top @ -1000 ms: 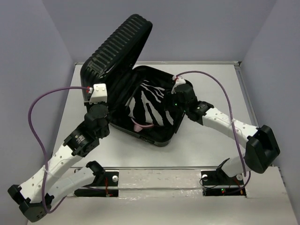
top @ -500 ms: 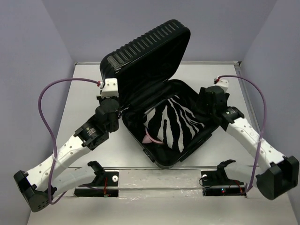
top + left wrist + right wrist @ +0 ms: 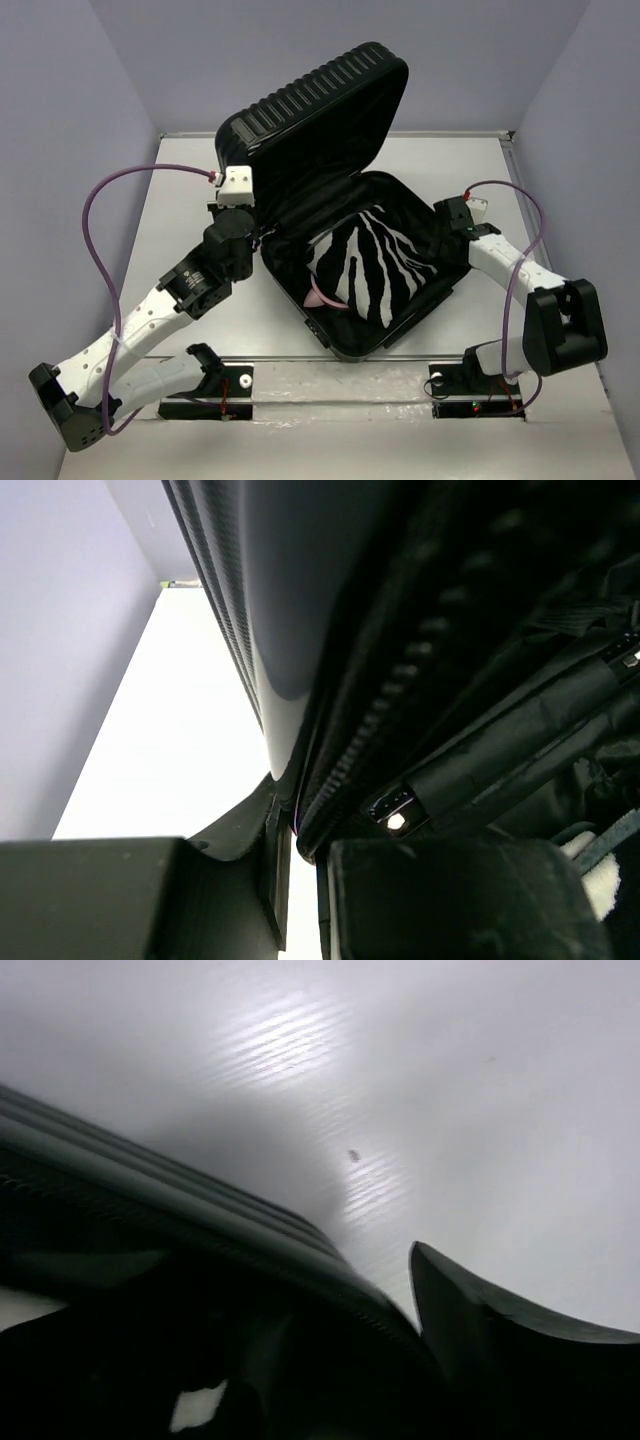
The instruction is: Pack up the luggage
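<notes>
You're in a robot lab cell, it seems. Plain lilac walls (image 3: 60, 120) box in your white table (image 3: 460, 160) with bolted-down arm bases (image 3: 215, 385).

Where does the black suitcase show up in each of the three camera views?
Top external: suitcase at centre, open, its ribbed lid standing up at the back.
Left wrist: suitcase close up, lid rim and zipper filling the centre and right.
Right wrist: suitcase as a dark ribbed band across the lower left, blurred.
Shared landmark: the white table, bare beside the suitcase in every view.
</notes>
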Robot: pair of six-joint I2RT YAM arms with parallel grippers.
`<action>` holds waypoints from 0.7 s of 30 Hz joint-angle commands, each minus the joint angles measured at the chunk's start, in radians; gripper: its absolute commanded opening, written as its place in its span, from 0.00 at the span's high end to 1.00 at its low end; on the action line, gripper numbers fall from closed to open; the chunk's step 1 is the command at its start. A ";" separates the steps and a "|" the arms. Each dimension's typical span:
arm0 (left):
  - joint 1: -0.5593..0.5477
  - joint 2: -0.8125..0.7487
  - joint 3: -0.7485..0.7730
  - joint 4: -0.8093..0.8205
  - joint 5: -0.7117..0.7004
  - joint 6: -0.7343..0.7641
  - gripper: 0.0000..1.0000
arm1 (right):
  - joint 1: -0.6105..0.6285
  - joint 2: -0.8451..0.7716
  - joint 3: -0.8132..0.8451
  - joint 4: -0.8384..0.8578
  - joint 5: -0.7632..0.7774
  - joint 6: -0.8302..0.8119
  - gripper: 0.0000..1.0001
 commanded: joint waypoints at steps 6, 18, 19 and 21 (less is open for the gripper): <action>-0.021 -0.046 -0.012 -0.051 0.170 -0.022 0.94 | -0.077 0.150 0.121 0.226 -0.361 -0.064 0.93; -0.067 -0.086 -0.091 -0.021 0.522 -0.065 0.94 | -0.045 0.625 0.678 0.479 -0.817 0.040 0.93; -0.082 -0.087 -0.101 -0.010 0.553 -0.065 0.94 | -0.045 0.651 0.740 0.482 -0.842 0.055 0.93; -0.098 -0.086 -0.112 -0.007 0.631 -0.067 0.94 | -0.045 0.709 0.788 0.488 -0.865 0.064 0.93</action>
